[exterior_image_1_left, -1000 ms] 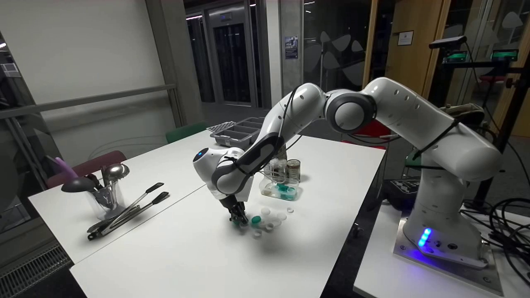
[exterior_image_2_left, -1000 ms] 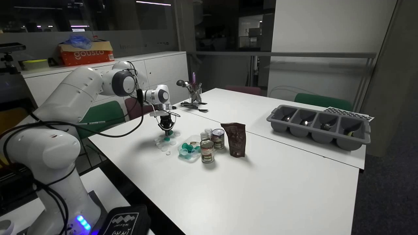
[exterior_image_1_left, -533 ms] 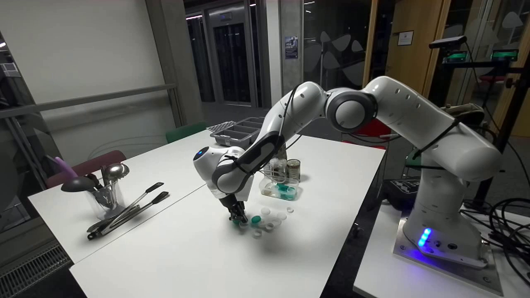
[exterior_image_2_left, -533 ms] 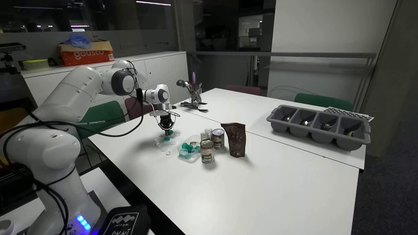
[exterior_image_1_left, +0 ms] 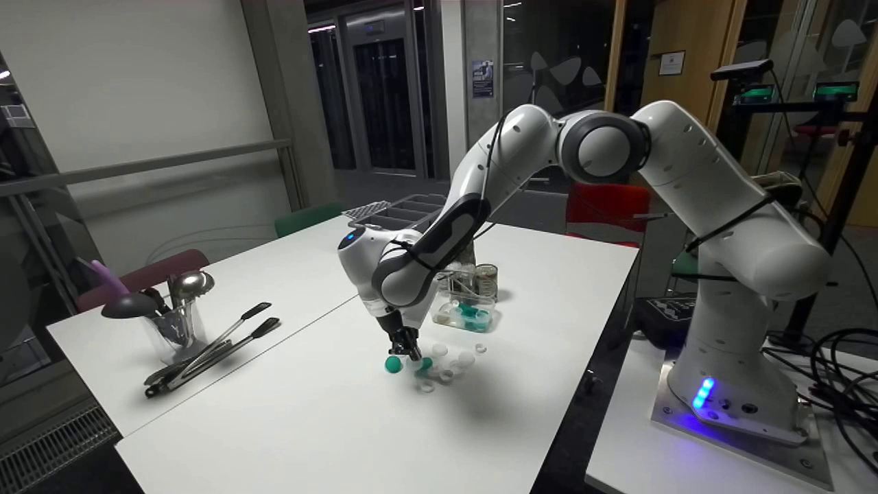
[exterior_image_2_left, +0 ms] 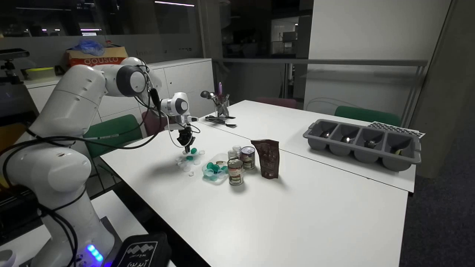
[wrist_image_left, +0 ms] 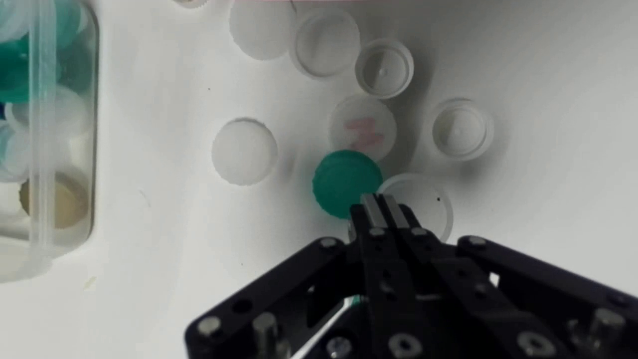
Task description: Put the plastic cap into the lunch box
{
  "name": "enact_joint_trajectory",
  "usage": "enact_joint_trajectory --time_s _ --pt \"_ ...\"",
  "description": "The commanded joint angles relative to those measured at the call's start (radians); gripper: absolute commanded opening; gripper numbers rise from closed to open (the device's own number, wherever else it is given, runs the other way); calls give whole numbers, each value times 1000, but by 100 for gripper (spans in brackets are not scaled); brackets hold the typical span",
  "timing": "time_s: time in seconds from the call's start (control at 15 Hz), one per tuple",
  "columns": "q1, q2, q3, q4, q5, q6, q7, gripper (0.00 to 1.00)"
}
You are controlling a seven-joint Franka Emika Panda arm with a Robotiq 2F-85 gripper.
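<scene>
Several loose plastic caps, white, clear and green, lie spread on the table. In the wrist view a green cap (wrist_image_left: 341, 179) rests by my gripper's tips, with a clear cap (wrist_image_left: 423, 199) partly hidden under them. Another green cap (exterior_image_1_left: 393, 364) (exterior_image_2_left: 193, 150) lies beside the gripper in both exterior views. My gripper (wrist_image_left: 380, 197) (exterior_image_1_left: 415, 356) (exterior_image_2_left: 186, 151) hangs low over the caps, its fingers pressed together and nothing visible between them. The clear lunch box (wrist_image_left: 42, 124), holding green, white and tan caps, stands at the wrist view's left edge, apart from the gripper.
Beside the lunch box stand two cans (exterior_image_2_left: 235, 172) and a brown pouch (exterior_image_2_left: 265, 159). A grey compartment tray (exterior_image_2_left: 363, 144) sits farther off. A glass of utensils (exterior_image_1_left: 175, 329) and metal tongs (exterior_image_1_left: 212, 357) occupy another part of the table.
The shut gripper has risen slightly and shifted toward the robot base, over the neighbouring caps. The green cap it partly covered now lies in plain sight on the table.
</scene>
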Motion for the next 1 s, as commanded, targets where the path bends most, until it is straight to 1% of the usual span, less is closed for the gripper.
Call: enact_joint_trajectory --time_s 0.0,0.27,0.6,0.73,0.93 --pt "-47 -166 0 -235 59 134 83 1" --pt "-116 -271 15 -412 195 318 96 1" --pt "-199 -398 33 -655 420 546 75 1" --pt "-229 -446 51 -760 524 654 65 1" --pt "-260 -493 102 -873 693 815 67 1"
